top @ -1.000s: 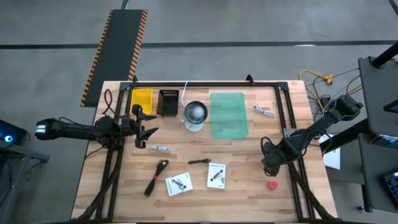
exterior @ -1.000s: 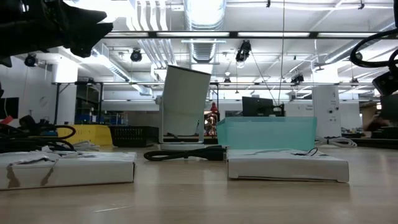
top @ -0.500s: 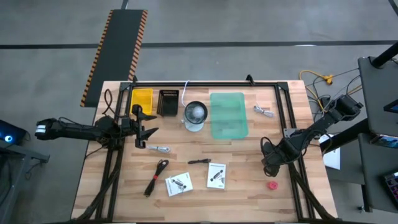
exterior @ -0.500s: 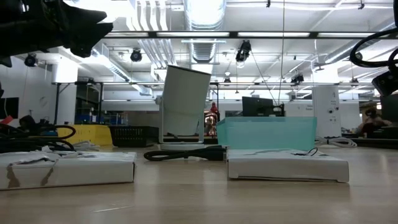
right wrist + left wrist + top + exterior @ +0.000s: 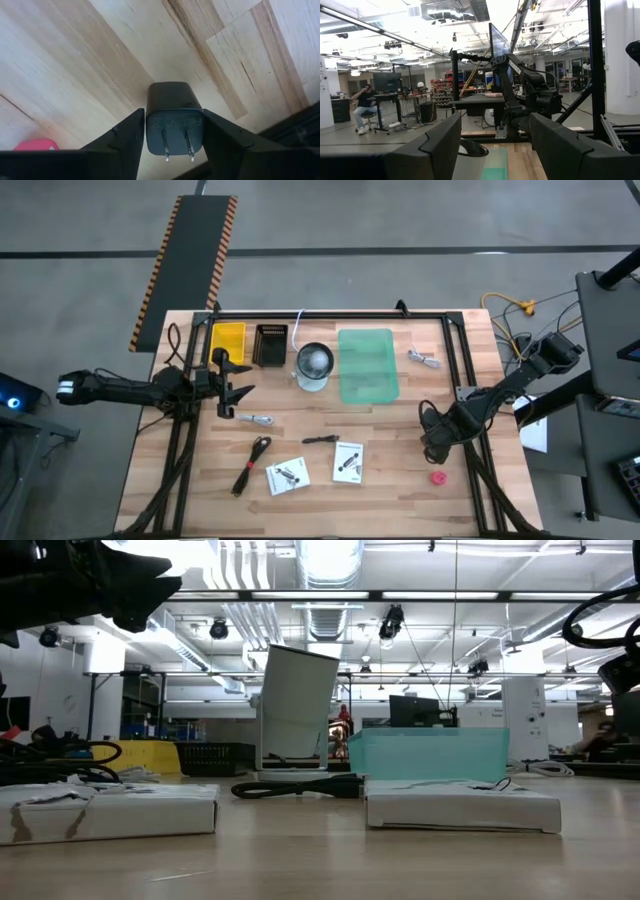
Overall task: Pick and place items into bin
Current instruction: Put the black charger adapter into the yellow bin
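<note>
- The right gripper (image 5: pixel 174 131) is low over the right side of the wooden table (image 5: pixel 390 480), its two fingers set against both sides of a black plug adapter (image 5: pixel 174 120) with the prongs pointing back toward the wrist; I judge it clamped on the adapter.
- Risk: the fingers meet only the smooth lower flanks of the adapter, so it could twist or slide out as the arm lifts.
- Risk: the green bin (image 5: pixel 367 364) lies well apart from this spot, and a loose hold may fail on the way across.
- The red knob (image 5: pixel 437 477) lies near the adapter, and a dropped adapter could knock it toward the table edge.
- The left gripper (image 5: pixel 492 145) hangs spread and empty above the table's left side, near the yellow tray (image 5: pixel 227 340).
- Hidden: from above the adapter cannot be seen under the right arm.
- The low view shows two white packets (image 5: pixel 460 806), a black cable (image 5: pixel 297 787) and the bin's wall; the left gripper's fingertips show there, the right's do not.
- Whether the adapter rests on the wood or is just clear of it cannot be told.
</note>
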You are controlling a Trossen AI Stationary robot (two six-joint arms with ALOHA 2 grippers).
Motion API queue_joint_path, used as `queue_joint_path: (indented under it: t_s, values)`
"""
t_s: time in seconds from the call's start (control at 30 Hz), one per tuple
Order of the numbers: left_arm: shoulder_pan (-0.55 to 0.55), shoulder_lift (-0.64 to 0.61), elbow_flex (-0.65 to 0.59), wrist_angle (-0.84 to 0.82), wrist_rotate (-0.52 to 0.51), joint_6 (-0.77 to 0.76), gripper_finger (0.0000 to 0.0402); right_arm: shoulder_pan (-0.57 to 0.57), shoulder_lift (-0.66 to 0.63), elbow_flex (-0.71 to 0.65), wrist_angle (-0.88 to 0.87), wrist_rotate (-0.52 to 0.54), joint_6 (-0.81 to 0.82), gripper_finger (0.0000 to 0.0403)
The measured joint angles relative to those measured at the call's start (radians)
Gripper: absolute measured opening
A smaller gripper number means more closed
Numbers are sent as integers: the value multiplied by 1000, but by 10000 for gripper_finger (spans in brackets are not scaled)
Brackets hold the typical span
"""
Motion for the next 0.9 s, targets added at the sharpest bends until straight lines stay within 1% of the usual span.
queue_joint_path:
  t_s: [0.1, 0.2, 0.43, 0.6, 0.9]
  values:
    - [0, 0, 0, 0, 0, 0, 219, 0, 0, 0, 0, 0, -7, 151]
    - [0, 0, 0, 0, 0, 0, 219, 0, -1, 0, 0, 0, -7, 143]
    - [0, 0, 0, 0, 0, 0, 219, 0, 0, 0, 3, 0, -10, 157]
    - [0, 0, 0, 0, 0, 0, 219, 0, -1, 0, 3, 0, -10, 137]
    - [0, 0, 0, 0, 0, 0, 219, 0, -1, 0, 8, -4, -9, 137]
